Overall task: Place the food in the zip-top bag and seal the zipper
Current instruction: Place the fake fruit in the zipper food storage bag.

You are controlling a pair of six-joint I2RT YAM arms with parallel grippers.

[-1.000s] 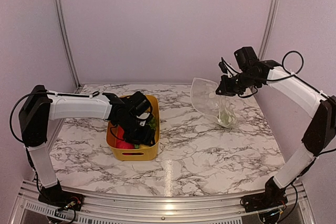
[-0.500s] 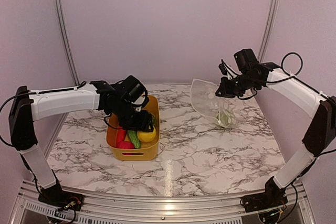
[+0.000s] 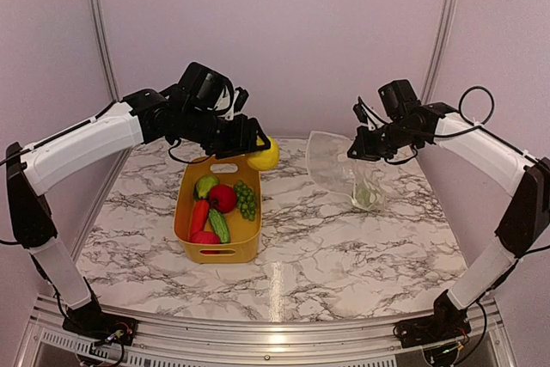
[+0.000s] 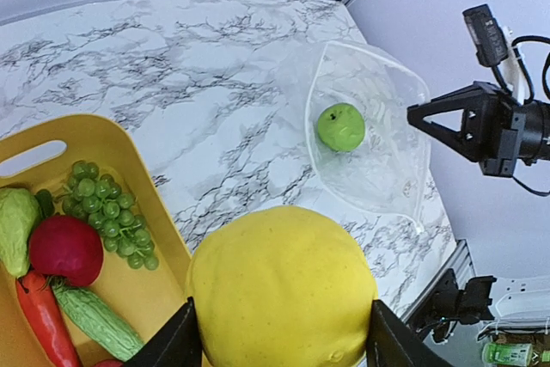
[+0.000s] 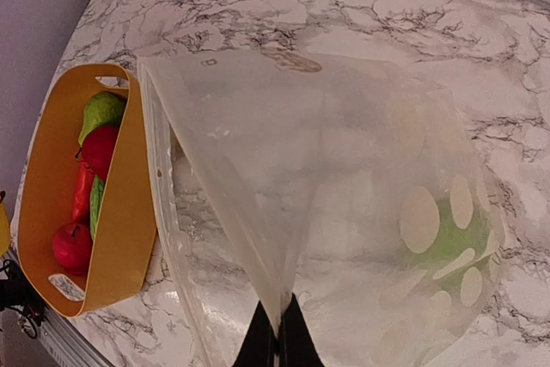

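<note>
Left claw (image 3: pixel 257 149) is clamped on the yellow lemon (image 4: pixel 282 290), one finger pressed to each side. The lemon is held in the air over the far end of the yellow bin (image 3: pixel 225 253), above the rim on the side facing the bag. It touches neither bin nor bag.

Right claw (image 3: pixel 355 150) is pinched tight on the upper edge of the zip-top bag (image 3: pixel 335 161), fingers closed to a sliver with only film between them. The bag hangs from that pinch and its lower end looks to rest on the bench (image 3: pixel 344 255). Its mouth gapes toward the left arm and is not sealed. One green apple (image 4: pixel 341 126) lies inside at the bottom, behind the white dots in the right wrist view.

In the bin:
- green grapes (image 3: pixel 246 198) on the bag side
- red apple (image 3: pixel 223 198) just beside the grapes
- cucumber (image 3: pixel 219 225) and red chili pepper lying lengthwise, side by side
- green piece (image 3: pixel 205 185) at the far end; cannot tell which fruit
- second red piece (image 3: pixel 204 237) at the near end

Bin and bag are well apart on the bench.
</note>
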